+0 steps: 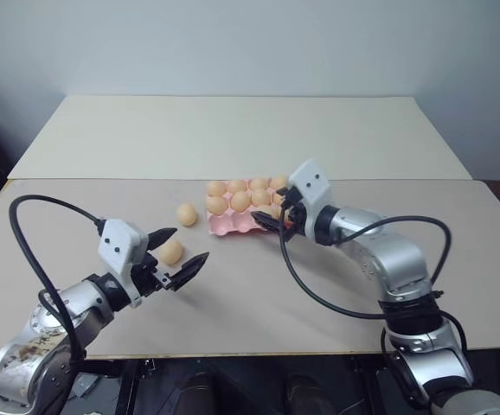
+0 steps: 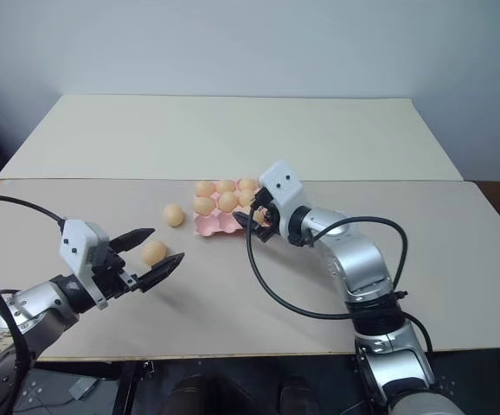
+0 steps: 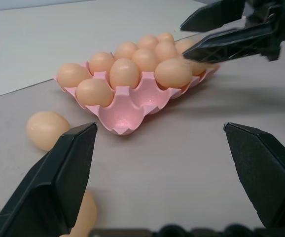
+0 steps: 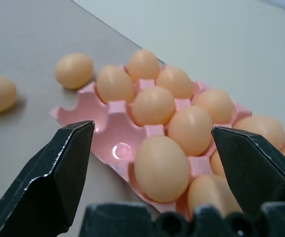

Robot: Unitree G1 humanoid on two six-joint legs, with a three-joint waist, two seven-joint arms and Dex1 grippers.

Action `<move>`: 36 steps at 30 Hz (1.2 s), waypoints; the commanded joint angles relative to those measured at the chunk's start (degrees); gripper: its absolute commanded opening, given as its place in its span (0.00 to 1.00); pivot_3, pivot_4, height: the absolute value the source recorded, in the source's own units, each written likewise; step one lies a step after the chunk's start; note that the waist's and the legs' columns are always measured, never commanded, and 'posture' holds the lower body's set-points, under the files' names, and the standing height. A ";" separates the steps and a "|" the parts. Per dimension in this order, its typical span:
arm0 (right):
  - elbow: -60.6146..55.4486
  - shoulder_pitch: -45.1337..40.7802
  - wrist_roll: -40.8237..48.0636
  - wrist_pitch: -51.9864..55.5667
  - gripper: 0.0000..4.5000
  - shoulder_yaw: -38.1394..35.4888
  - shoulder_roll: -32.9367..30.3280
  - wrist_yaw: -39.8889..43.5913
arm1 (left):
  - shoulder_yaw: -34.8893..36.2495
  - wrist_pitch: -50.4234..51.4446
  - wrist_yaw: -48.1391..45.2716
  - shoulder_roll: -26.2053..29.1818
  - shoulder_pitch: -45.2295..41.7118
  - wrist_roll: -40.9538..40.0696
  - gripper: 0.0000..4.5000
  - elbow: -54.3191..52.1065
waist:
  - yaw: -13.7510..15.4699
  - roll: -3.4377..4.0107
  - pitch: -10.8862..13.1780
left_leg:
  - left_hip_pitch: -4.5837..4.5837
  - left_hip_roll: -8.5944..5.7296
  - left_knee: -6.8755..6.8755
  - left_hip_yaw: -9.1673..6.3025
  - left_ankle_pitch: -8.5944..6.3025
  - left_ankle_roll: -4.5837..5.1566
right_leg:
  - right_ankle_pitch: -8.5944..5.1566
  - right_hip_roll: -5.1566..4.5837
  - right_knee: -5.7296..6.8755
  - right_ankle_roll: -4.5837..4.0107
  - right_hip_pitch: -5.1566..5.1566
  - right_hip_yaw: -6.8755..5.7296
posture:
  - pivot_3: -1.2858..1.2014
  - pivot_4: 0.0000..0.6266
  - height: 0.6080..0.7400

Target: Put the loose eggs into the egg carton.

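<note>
You see two silver-grey metal arms, each ending in a white boxy wrist block with small dark screw holes. Black cables loop from each forearm. The left gripper [image 1: 178, 257] and right gripper [image 1: 272, 219] carry tapered black fingers.

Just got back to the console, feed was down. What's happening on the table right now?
The robot is loading eggs into the pink egg carton. The right end effector hangs open over the carton's near edge, holding nothing, with an egg seated in the cup right under it. Two loose eggs lie on the table: one left of the carton, one by the open left end effector. The near-left corner cup is empty.
</note>
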 commanded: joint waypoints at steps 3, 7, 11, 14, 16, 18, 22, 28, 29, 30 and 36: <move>-8.87 4.66 6.66 -2.48 0.99 -6.03 -6.08 7.68 | 3.92 0.56 1.41 0.11 1.69 -0.67 1.00 -1.14 | 0.09 0.00 0.00 | -0.01 0.00 0.00 -0.01 -0.02 0.04 | 0.00 0.00 -0.04 0.00 0.02 0.00 | 0.52 0.24 1.00; -10.62 10.97 15.01 -5.84 0.99 -14.06 -11.86 17.37 | 7.77 5.45 7.17 -1.38 2.16 -5.06 1.00 -2.67 | 0.37 -0.01 0.00 | 0.00 -0.02 0.01 -0.01 -0.08 0.14 | 0.00 -0.03 -0.08 0.00 0.06 0.00 | 0.52 0.24 1.00; -8.49 13.99 22.19 -5.55 0.99 -20.93 -16.84 23.97 | 11.13 10.22 10.34 0.40 1.51 -7.60 1.00 -2.38 | 0.16 -0.01 0.00 | 0.41 -0.01 -0.08 -0.02 -0.11 0.18 | 0.00 -0.01 -0.14 0.00 0.45 0.01 | 0.52 0.24 1.00; -6.56 16.43 23.92 -6.97 0.99 -24.11 -21.90 29.07 | 15.25 14.20 10.23 4.15 1.00 -10.11 1.00 -0.59 | 0.05 -0.01 0.00 | 0.76 -0.01 -0.27 -0.01 -0.11 0.19 | -0.01 0.00 -0.31 -0.01 0.79 0.02 | 0.52 0.24 1.00; -4.61 17.30 23.48 -8.73 0.99 -25.44 -24.28 30.55 | 19.36 16.23 9.01 7.21 1.09 -12.19 1.00 0.65 | 0.00 -0.01 0.00 | 0.85 -0.03 -0.38 0.03 -0.11 0.19 | -0.02 0.00 -0.35 -0.02 0.82 0.06 | 0.52 0.24 1.00; -2.68 17.42 22.73 -10.33 0.99 -26.12 -25.70 30.94 | 23.53 19.31 7.21 10.78 1.49 -15.13 1.00 2.19 | -0.08 0.02 -0.01 | 0.95 -0.03 -0.50 0.09 -0.10 0.18 | -0.02 0.01 -0.38 -0.03 0.82 0.12 | 0.52 0.24 1.00; 0.76 16.72 22.09 -13.03 0.99 -26.32 -27.22 31.51 | 32.65 25.17 -1.64 18.64 4.33 -21.78 1.00 5.99 | -0.16 0.05 -0.02 | 1.30 -0.05 -0.89 0.32 -0.05 0.10 | -0.04 0.02 -0.43 -0.07 0.87 0.32 | 0.52 0.24 1.00; 3.08 16.33 21.64 -15.52 0.99 -25.19 -27.83 31.95 | 39.93 31.44 -11.38 24.54 8.98 -26.55 1.00 9.13 | -0.20 0.27 -0.14 | 1.41 -0.04 -1.01 0.36 -0.01 0.03 | -0.07 0.03 -0.41 -0.12 0.88 0.34 | 0.52 0.24 1.00; 3.27 16.26 21.59 -15.73 0.99 -25.07 -27.88 31.93 | 40.98 32.45 -12.28 24.97 9.73 -27.20 1.00 9.28 | -0.21 0.27 -0.14 | 1.41 -0.04 -1.01 0.37 -0.01 0.03 | -0.07 0.03 -0.41 -0.12 0.87 0.34 | 0.52 0.24 1.00; 3.34 16.22 21.63 -15.84 0.99 -24.95 -27.91 31.82 | 41.48 33.42 -12.51 25.36 10.22 -27.50 1.00 9.58 | -0.17 0.27 -0.14 | 1.40 -0.04 -1.01 0.37 0.00 0.02 | -0.08 0.03 -0.41 -0.13 0.86 0.34 | 0.52 0.24 1.00; 2.60 16.47 21.89 -15.94 0.99 -24.28 -27.47 30.98 | 31.47 27.77 -5.16 20.59 5.87 -21.18 1.00 7.26 | 0.08 0.27 -0.14 | 1.40 -0.06 -0.98 0.37 0.00 0.00 | -0.08 0.00 -0.35 -0.14 0.88 0.36 | 0.52 0.24 1.00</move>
